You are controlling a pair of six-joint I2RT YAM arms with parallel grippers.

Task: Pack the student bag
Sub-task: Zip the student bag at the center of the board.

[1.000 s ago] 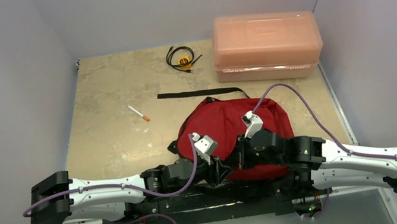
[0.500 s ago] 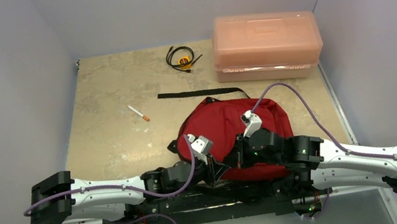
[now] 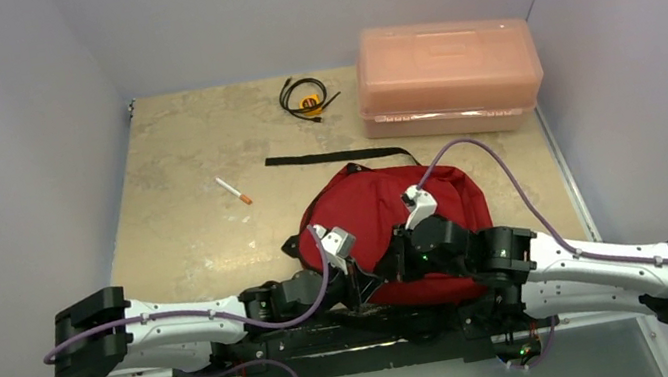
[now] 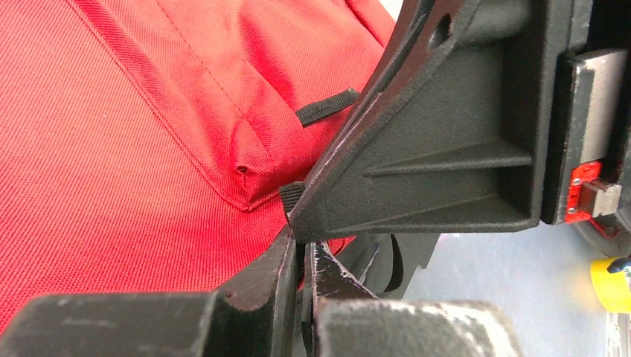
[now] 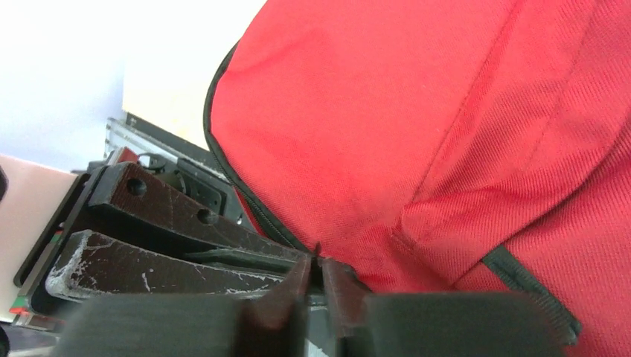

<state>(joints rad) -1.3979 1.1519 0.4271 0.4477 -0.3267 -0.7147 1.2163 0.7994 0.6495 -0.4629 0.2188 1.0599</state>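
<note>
The bag (image 3: 383, 203), red with a black zipper, is laid on the table (image 3: 174, 163) near its front edge, between the two arms. Its near edge is met by both grippers. The left gripper (image 4: 303, 262) is seen with its fingers drawn almost together beside a red fabric seam. The right gripper (image 5: 316, 271) is likewise narrowed to a slit at the zipper line. Whether anything is pinched in either cannot be told. A black strap (image 3: 335, 157) is stretched just beyond the bag. A pen (image 3: 232, 190) is set to the left. A coiled cable (image 3: 304, 97) and a pink box (image 3: 447, 74) are placed at the far edge.
</note>
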